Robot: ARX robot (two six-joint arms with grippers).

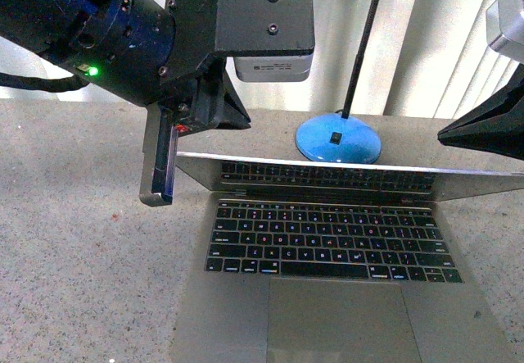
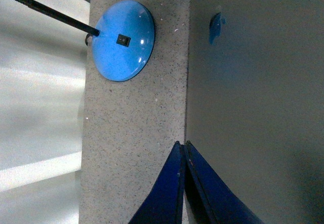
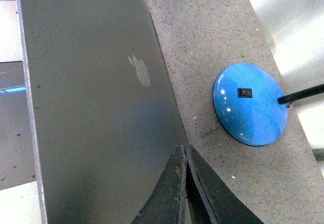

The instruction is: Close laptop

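Item 1, table point(image 1: 74, 215): grey speckled stone top that carries everything below.

Item 2, curtain point(image 1: 434, 35): pale vertical folds beyond the table's far edge.

Item 3, laptop point(image 1: 327, 322): grey-silver, its base flat on the table and reaching the near edge. The lid point(image 3: 96, 107) stands nearly upright behind the black keyboard point(image 1: 327, 244) and is not shut. Rows of keys are mirrored in the glossy screen.

Item 4, lamp base point(image 1: 360, 146): a blue glossy dome on the table between the laptop's hinge and the far edge, standing apart from the lid. A thin black stem point(image 1: 364, 43) rises from it, leaning to the right.

Item 5, my left gripper point(image 2: 181, 148): blue fingers pressed together with nothing between them. It sits at the left end of the lid's raised edge, on the lamp side.

Item 6, my right gripper point(image 3: 184, 149): black fingers likewise clenched on nothing, at the right end of the same edge. I cannot tell from either wrist view whether the tips touch the lid or hang just above it.

Item 7, apple logo point(image 3: 139, 71): pale mark in the middle of the lid's outer face.

Item 8, switch point(image 3: 244, 92): small black rocker on the crown of the lamp base.
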